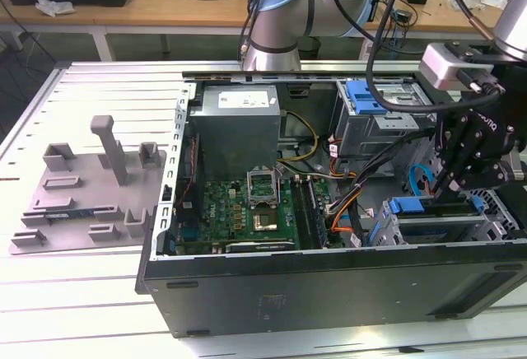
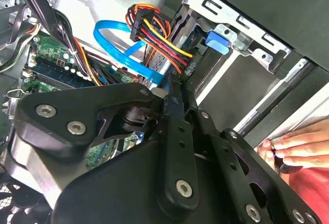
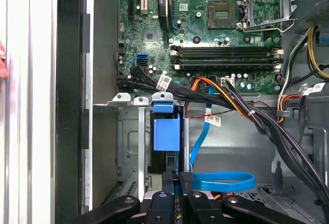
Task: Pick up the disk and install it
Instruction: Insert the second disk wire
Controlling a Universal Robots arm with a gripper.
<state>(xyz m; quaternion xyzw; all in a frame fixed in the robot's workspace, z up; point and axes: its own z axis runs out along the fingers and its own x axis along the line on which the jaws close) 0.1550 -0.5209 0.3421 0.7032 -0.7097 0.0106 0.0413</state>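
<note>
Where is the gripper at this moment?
In the exterior view the gripper is at the exterior view's right, inside the open computer case, just above the blue-bracketed drive bay and right of the motherboard.

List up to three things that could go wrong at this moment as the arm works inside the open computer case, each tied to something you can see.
1. The hand is down at the drive cage, close to the blue cable; it could snag it.
2. A person's fingers rest near the case beside the arm; they could get pinched.
3. Loose wires cross above the blue bracket and might catch.
</note>
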